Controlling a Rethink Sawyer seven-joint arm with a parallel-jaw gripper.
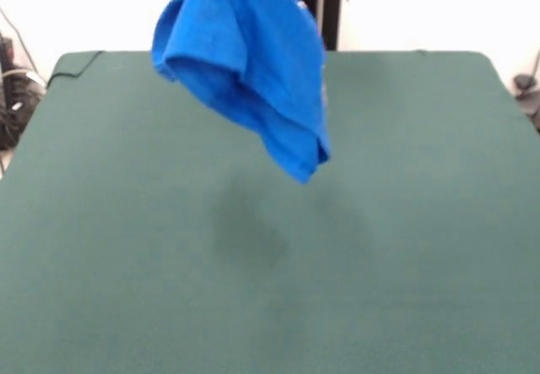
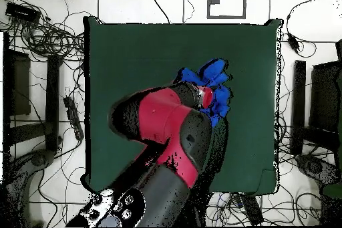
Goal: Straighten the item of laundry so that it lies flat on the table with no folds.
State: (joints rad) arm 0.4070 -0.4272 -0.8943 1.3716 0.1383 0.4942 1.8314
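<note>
A bright blue cotton T-shirt (image 1: 245,62) hangs bunched in the air above a large rectangular counter (image 1: 270,289) topped with dark green felt-like cloth, seen from the front camera. The garment occupies the upper centre-left of that frame, its top running out at the upper edge and its lowest corner dangling clear of the cloth, with a faint shadow on the felt below it. From overhead, the red and black robot arm (image 2: 170,128) reaches from the lower left toward the centre, ending at the crumpled blue shirt (image 2: 212,78) just right of centre. The gripper (image 2: 206,96) sits buried in the fabric there, pinching the shirt.
</note>
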